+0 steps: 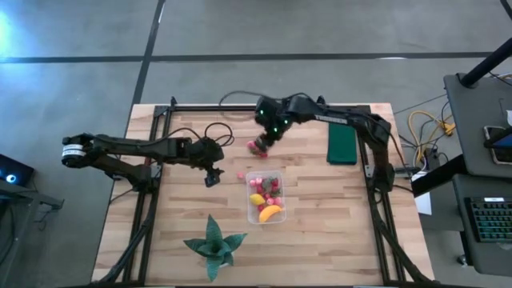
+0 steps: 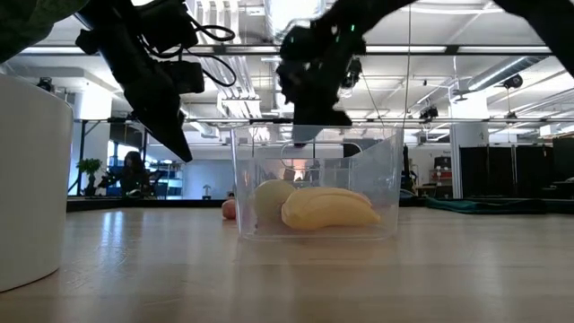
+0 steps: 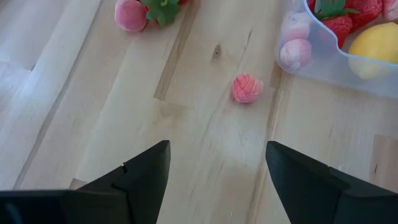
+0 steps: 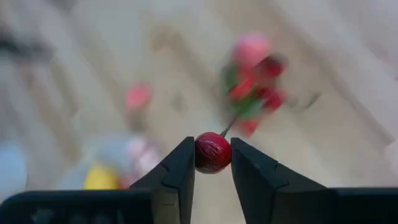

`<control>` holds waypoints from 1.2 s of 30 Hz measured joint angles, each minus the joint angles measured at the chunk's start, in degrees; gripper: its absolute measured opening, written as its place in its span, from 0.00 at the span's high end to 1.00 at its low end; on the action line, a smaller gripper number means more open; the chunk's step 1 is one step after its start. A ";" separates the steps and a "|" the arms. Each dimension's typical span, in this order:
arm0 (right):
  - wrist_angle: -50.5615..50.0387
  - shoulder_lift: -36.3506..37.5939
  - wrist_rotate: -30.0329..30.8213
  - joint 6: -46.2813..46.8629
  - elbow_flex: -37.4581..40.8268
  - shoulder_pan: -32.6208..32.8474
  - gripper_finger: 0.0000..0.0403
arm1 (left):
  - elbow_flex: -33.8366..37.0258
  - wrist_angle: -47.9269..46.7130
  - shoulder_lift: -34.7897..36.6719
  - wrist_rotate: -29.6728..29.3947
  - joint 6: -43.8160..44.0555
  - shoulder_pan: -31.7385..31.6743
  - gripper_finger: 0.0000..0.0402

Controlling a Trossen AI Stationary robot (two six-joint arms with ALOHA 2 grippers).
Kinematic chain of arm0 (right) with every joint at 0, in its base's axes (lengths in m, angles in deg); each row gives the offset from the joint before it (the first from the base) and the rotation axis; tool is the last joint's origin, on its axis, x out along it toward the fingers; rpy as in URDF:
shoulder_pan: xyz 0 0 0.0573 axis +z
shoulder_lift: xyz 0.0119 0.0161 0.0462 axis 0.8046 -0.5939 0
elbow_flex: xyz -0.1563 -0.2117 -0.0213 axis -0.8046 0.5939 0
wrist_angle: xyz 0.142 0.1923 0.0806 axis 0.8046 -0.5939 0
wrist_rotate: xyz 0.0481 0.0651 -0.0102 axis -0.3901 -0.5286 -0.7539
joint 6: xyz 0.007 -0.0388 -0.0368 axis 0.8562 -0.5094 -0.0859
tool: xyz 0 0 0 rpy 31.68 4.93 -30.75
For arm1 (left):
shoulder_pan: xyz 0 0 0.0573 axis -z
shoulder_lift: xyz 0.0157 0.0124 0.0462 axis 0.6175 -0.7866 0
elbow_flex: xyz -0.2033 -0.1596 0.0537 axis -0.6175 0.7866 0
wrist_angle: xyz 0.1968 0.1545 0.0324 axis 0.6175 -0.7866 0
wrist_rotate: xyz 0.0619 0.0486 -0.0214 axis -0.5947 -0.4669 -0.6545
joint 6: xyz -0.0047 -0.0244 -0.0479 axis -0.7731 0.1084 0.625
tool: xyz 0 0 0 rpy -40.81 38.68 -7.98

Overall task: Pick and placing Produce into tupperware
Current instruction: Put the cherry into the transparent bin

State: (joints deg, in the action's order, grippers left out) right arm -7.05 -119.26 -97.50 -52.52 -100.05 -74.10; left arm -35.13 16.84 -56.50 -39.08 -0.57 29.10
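The clear tupperware [image 1: 266,198] stands mid-table and holds red strawberry pieces, a yellow lemon [image 1: 256,199] and the banana [image 1: 270,213]; the low view shows the banana [image 2: 330,208] through its wall [image 2: 386,179]. A cluster of red and pink pieces [image 1: 258,146] lies beyond it. One pink piece [image 3: 247,88] lies on the wood just left of the container. My left gripper [image 3: 217,155] hovers open to the left of that piece. My right gripper [image 4: 212,146] is above the cluster, shut on a dark red piece. My right gripper holds a small round dark red piece [image 4: 212,154] pinched between its two fingertips, one finger on either side. The fingers come from above, pointing down. The piece is lifted clear of the table, and a thin stem sticks out of its far side.
A dark green flat rectangle [image 1: 342,145] lies at the far right of the table. A green spiky plant [image 1: 214,244] stands near the near edge. A white rounded thing [image 2: 27,179] fills the low view's left. Bare wood lies right of the tupperware.
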 joint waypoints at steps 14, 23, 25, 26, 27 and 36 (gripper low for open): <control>0.39 1.51 -7.45 -6.54 2.82 12.85 0.64 | 0.00 1.45 -0.02 -0.26 1.65 0.00 0.38; 0.31 2.52 7.73 -3.93 3.61 11.00 0.60 | 0.00 1.38 -0.02 -0.29 4.31 0.00 0.38; 1.68 2.64 7.58 -3.67 3.61 8.43 0.59 | 0.00 1.39 -0.02 -0.30 4.46 0.00 0.38; 2.03 2.47 7.58 -3.65 3.76 6.86 0.59 | 0.00 1.39 -0.02 -0.30 4.46 0.00 0.38; 2.08 2.01 7.47 -3.68 4.01 5.38 0.59 | 0.00 1.35 -0.02 -0.30 4.46 0.00 0.38; -0.25 -6.06 -4.28 -3.44 4.45 2.64 0.53 | 0.25 1.38 -0.02 -0.32 4.26 0.00 0.38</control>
State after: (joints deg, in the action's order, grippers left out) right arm -7.30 -125.32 -101.78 -55.96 -95.61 -71.47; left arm -34.87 18.23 -56.52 -39.41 3.69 29.10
